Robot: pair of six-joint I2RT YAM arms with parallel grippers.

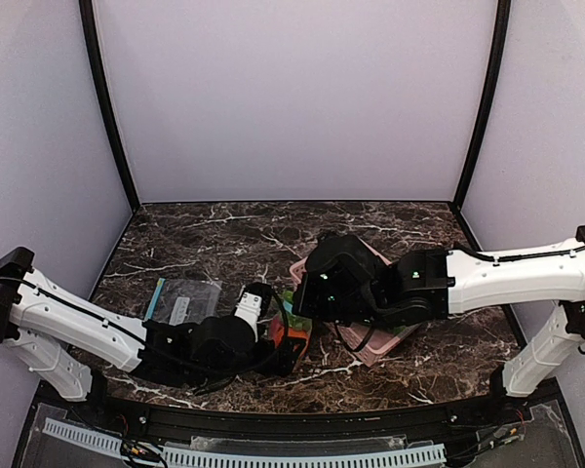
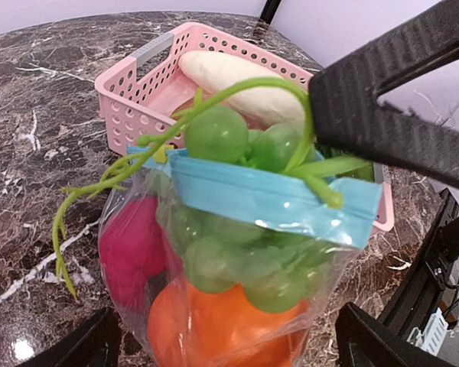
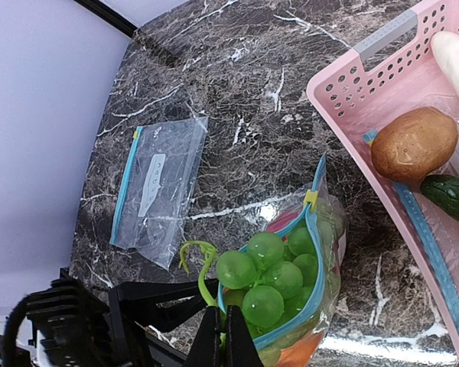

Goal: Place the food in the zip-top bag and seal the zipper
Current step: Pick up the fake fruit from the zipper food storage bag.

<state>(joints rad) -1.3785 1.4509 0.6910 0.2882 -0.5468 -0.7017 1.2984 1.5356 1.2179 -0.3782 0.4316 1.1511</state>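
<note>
Closure is seen at the right pincer (image 3: 222, 336): its fingers are drawn together at the near rim of the zip-top bag (image 3: 329, 229), though whether the rim or the green stem (image 3: 199, 260) is caught between them cannot be told. Below it, the left pincer (image 2: 229, 340) is spread wide, one finger on either side of the bag's bulging lower part; whether any pressure is applied cannot be made out. The bag is held upright just beside the pink basket (image 2: 130, 84), with the orange fruit (image 2: 214, 329) at the bottom, the red fruit (image 2: 130, 245) beside it, and the grape bunch (image 2: 214, 134) heaped on top. The light blue zipper (image 2: 268, 195) is parted, and several grapes and the trailing stem are seen above and across it. A potato (image 3: 413, 141) and a cucumber (image 3: 451, 195) lie in the basket, and a second bag (image 3: 157, 183) lies flat on the worktop (image 3: 275, 76), well apart. The filling is judged nearly done and the sealing not begun. If the strips were pressed now, the stem or the top grapes would likely be trapped and a gap left. The bunch could also be dragged out if the stem were snagged on a withdrawing finger, and the loosely braced bag could be tipped.
</note>
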